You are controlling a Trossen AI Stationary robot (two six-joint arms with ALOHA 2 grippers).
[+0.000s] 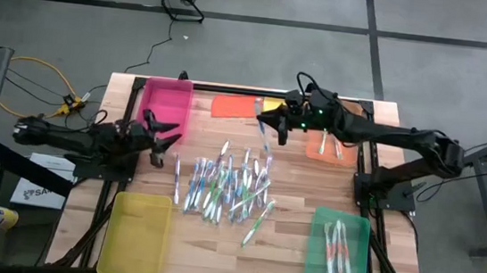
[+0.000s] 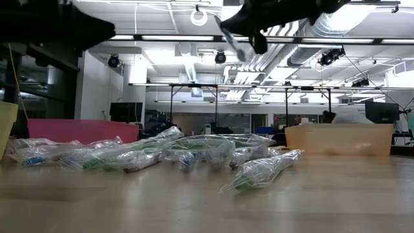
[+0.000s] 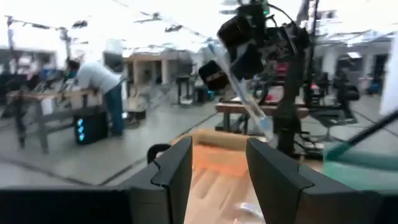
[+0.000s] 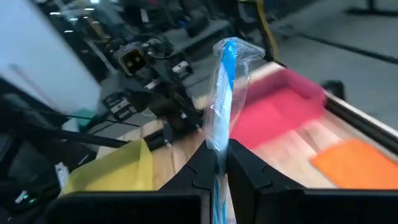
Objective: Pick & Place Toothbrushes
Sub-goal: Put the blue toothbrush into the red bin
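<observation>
The table (image 1: pixel 286 248) carries four trays — pink (image 1: pixel 168 104), yellow (image 1: pixel 135 234), green (image 1: pixel 339 246), orange (image 1: pixel 332 145) — around a central pile of wrapped toothbrushes (image 1: pixel 225 187). Beside the pink tray hangs the left gripper (image 1: pixel 164 138), fingers parted, grasping nothing. Above the pile's far side, the right gripper (image 1: pixel 274 121) is clenched on one blue toothbrush (image 4: pixel 225 93) — lifted clear.

We see bright ceiling lights (image 2: pixel 200 16) glaring overhead; the table (image 2: pixel 207 200) nearest us blurs; wrist views smear softly.
</observation>
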